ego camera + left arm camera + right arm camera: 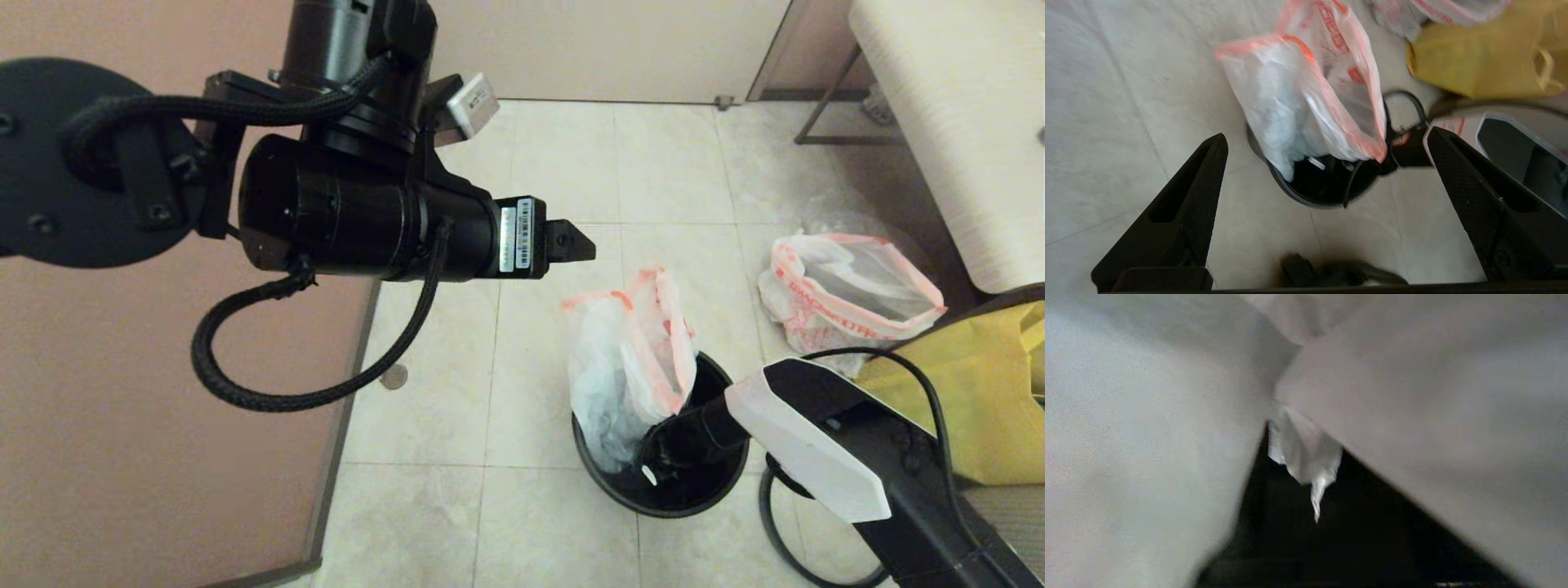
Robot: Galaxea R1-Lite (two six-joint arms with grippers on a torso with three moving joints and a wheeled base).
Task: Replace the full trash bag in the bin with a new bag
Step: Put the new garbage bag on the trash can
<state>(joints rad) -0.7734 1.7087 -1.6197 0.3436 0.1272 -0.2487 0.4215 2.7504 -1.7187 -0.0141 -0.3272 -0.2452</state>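
The black bin (pixel 612 482) (pixel 1298 200) stands on the tiled floor. The new bag (pixel 624 359) (pixel 1290 102), limp and white with a red-orange band, sits in the bin with its mouth standing up above the rim. My right gripper (pixel 660 457) reaches down inside the bin and is opening to let go of a fold of the new bag (pixel 1306 457), with white plastic all around it. The full trash bag (pixel 845 282) (pixel 1433 10) lies on the floor to the right, beyond the bin. My left gripper (pixel 571 241) (pixel 1327 136) hangs open, high above the bin, holding nothing.
A yellow bag (pixel 980 384) (pixel 1474 61) lies right of the bin, beside the full bag. A white cushioned bench (pixel 939 122) on metal legs fills the far right. A pink wall (pixel 163 449) runs along the left. A black cable (pixel 775 506) loops beside the bin.
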